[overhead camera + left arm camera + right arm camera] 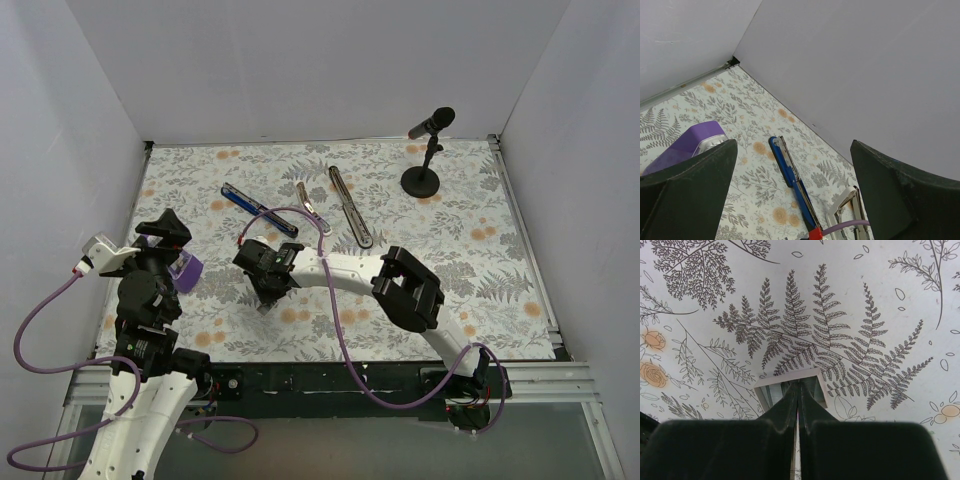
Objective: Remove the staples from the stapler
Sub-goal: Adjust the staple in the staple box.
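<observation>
Three separate staplers lie side by side on the bench (480, 260), to the left of the microphone (420, 181): a blue-and-black one farthest from it, a smaller silver-white one (312, 208) in the middle, a black one (351, 207) closest. Farther left of the microphone and nearer the arm bases, the right hand (799, 387) points down at the bench, fingers pressed together. A small pale strip (790, 379) sits at their tips, likely staples; whether it is pinched or only touched I cannot tell. Farthest from the microphone, the left hand (794, 147) is spread wide and holds nothing, apparently idle, beside a purple block (690, 142). No brand, label or writing can be read.
</observation>
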Controlling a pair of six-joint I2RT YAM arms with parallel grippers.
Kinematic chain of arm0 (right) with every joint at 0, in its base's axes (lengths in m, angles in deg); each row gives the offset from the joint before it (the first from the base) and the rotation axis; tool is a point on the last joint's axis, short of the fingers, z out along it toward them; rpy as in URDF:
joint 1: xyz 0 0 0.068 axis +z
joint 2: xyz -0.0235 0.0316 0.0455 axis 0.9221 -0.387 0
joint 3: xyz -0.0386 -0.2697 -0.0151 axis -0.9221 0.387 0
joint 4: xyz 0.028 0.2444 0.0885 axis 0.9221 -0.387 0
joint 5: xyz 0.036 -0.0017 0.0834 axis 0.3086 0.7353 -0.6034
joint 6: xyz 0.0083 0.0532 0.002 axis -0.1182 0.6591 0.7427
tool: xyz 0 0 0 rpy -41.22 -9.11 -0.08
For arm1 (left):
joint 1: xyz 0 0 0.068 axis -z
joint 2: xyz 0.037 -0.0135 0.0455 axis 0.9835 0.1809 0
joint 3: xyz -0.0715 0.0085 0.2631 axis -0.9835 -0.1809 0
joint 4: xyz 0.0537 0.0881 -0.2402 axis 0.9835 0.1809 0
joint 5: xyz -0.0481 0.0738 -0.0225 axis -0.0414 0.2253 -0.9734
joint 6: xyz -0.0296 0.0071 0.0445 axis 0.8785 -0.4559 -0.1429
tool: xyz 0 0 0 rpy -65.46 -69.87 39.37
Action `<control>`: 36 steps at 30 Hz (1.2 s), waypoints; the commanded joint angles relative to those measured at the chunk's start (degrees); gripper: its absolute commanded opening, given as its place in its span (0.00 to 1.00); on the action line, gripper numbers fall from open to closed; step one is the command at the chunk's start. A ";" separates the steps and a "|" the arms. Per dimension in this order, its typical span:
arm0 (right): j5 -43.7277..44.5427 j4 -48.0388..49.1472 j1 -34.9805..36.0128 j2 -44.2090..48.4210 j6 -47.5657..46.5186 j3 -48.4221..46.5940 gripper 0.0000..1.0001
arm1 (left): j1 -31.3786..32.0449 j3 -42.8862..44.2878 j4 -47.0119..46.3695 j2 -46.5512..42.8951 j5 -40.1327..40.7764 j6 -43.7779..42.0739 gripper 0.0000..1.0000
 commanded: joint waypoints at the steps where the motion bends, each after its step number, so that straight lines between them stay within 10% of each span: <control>1: 0.58 1.45 0.24 4.17 -1.17 -0.85 0.01 | 0.19 -0.13 -0.24 0.36 0.19 -0.63 0.98; 14: -0.74 2.16 0.77 3.12 -4.59 0.20 0.02 | 0.19 -0.21 -0.33 0.80 0.02 -0.72 0.98; 36: 3.22 5.75 -2.82 7.25 -17.51 0.64 0.35 | 0.19 -0.13 -0.16 1.15 0.28 -0.80 0.98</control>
